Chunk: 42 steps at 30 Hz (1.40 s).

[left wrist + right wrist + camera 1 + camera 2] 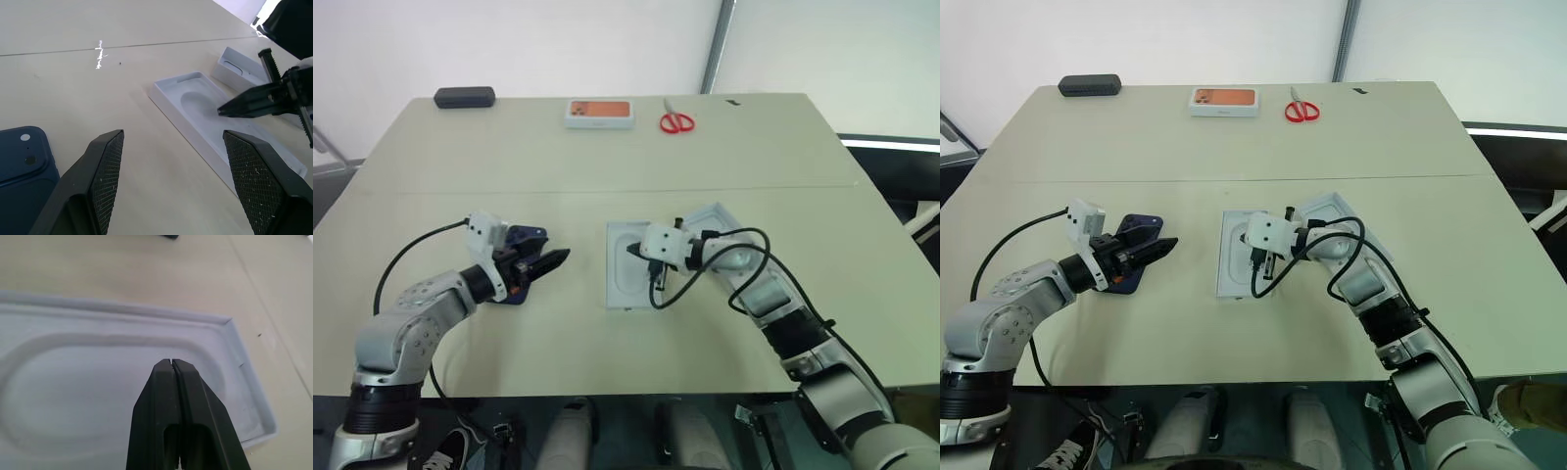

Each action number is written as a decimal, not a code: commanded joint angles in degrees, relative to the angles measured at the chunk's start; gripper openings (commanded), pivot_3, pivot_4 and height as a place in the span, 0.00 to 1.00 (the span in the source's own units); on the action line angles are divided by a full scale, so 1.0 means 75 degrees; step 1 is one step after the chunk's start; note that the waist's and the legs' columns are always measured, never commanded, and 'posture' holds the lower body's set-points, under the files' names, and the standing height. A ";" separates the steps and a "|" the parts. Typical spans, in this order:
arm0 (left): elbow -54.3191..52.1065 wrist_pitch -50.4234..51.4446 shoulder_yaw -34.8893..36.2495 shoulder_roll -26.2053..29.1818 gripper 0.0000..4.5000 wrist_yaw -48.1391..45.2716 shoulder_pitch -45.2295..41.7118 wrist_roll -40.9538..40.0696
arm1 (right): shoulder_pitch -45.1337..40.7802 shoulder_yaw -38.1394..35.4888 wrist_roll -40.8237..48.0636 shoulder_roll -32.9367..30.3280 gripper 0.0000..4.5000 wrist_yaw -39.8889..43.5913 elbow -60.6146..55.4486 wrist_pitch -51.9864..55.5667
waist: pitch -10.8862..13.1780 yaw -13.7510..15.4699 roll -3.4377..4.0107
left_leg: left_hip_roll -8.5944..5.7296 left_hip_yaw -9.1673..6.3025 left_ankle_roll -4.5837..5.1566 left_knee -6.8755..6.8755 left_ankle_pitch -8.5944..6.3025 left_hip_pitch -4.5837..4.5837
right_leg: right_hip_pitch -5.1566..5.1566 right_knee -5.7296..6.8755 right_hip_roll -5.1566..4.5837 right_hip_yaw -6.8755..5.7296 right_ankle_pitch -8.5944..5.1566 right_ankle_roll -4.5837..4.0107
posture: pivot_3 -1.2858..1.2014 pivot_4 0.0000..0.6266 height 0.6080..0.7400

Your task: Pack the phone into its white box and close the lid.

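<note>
The dark blue phone (521, 237) lies flat on the table, camera cluster up, also seen in the left wrist view (19, 156). My left gripper (553, 262) hovers just past it, open and empty, and points toward the middle. My right gripper (631, 252) is shut with nothing in it, its tip (171, 362) just above the open white box (625, 282) with an oval recess. A white shell (234, 68), white inside and probably the lid, lies beside the box and is partly covered by my right forearm. The white box is in plain view.
Along the table's far edge lie a black case (465, 97), a small white box with an orange picture (599, 113) and red scissors (677, 121). A seam crosses the tabletop (783, 185) behind the work area.
</note>
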 commanded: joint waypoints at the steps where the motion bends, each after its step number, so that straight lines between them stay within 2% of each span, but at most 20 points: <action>1: -0.0114 -0.0009 0.0087 -0.0005 0.76 -0.0084 -0.0130 -0.0001 | -0.0029 0.0229 -0.0348 0.0034 0.01 -0.0127 0.0011 -0.0368 | 0.0000 -0.0009 0.0000 | 0.0002 -0.0001 0.0000 0.0000 0.0000 0.0000 | -0.0001 0.0001 0.0002 0.0000 0.0000 0.0000 | 0.52 0.24 1.00; 8: -0.0099 0.0068 0.0133 0.0036 0.76 -0.0077 -0.0118 0.0018 | -0.0102 0.0427 -0.0931 -0.0162 0.01 -0.0334 0.0453 -0.0866 | 0.0000 0.0011 0.0000 | 0.0001 -0.0001 0.0000 0.0002 0.0000 0.0001 | 0.0002 0.0002 0.0002 0.0001 0.0000 0.0000 | 0.52 0.24 1.00; 19: 0.0559 0.0309 0.0363 0.0326 0.76 -0.0068 -0.0319 0.0179 | -0.0218 -0.0050 -0.0623 -0.0171 0.01 -0.0327 0.0480 -0.0853 | 0.0000 0.0012 -0.0001 | 0.0000 -0.0002 0.0000 0.0003 0.0000 0.0003 | 0.0005 0.0003 0.0003 0.0000 0.0000 0.0000 | 0.52 0.24 1.00; 24: 0.1231 0.0621 0.0764 0.0649 0.76 -0.0165 -0.0500 0.0112 | -0.0434 -0.0772 0.0445 0.0429 0.01 -0.0363 -0.0093 -0.0113 | 0.0000 -0.0007 -0.0001 | 0.0001 -0.0005 0.0000 0.0002 0.0000 0.0002 | 0.0001 0.0006 0.0002 0.0000 0.0000 0.0000 | 0.52 0.24 1.00; 28: 0.1984 0.0804 0.1100 0.1028 0.76 -0.0430 -0.0658 0.0113 | -0.0527 -0.0752 0.0697 0.0835 0.01 -0.0291 -0.0433 0.0432 | 0.0001 -0.0085 0.0000 | 0.0009 -0.0004 0.0000 -0.0001 0.0000 0.0001 | -0.0013 0.0021 0.0012 0.0003 0.0000 0.0000 | 0.52 0.24 1.00; 33: 0.3311 0.1050 0.1380 0.1633 0.76 -0.0763 -0.0993 0.0260 | -0.0703 -0.0098 0.0182 0.1518 0.01 -0.0687 -0.0505 0.0761 | 0.0000 -0.0171 -0.0001 | 0.0007 -0.0006 0.0000 -0.0002 0.0000 0.0000 | -0.0020 0.0031 0.0010 0.0003 0.0001 0.0000 | 0.52 0.24 1.00; 36: 0.3823 0.1164 0.1219 0.1920 0.76 -0.1127 -0.1069 0.0398 | -0.0912 0.0248 -0.0137 0.1915 0.01 -0.0927 -0.0225 0.0844 | 0.0000 -0.0203 0.0000 | 0.0006 -0.0005 -0.0001 -0.0002 0.0001 -0.0003 | -0.0036 0.0045 0.0012 0.0006 0.0001 0.0000 | 0.52 0.24 1.00; 42: 0.4645 0.1550 0.0778 0.1893 0.76 -0.1582 -0.1422 0.0696 | -0.1133 0.0872 -0.0539 0.2457 0.01 -0.0992 0.0225 0.1247 | -0.0008 -0.0158 -0.0015 | 0.0001 -0.0005 -0.0004 -0.0003 0.0002 -0.0005 | -0.0040 0.0051 0.0009 0.0008 0.0001 0.0000 | 0.52 0.24 1.00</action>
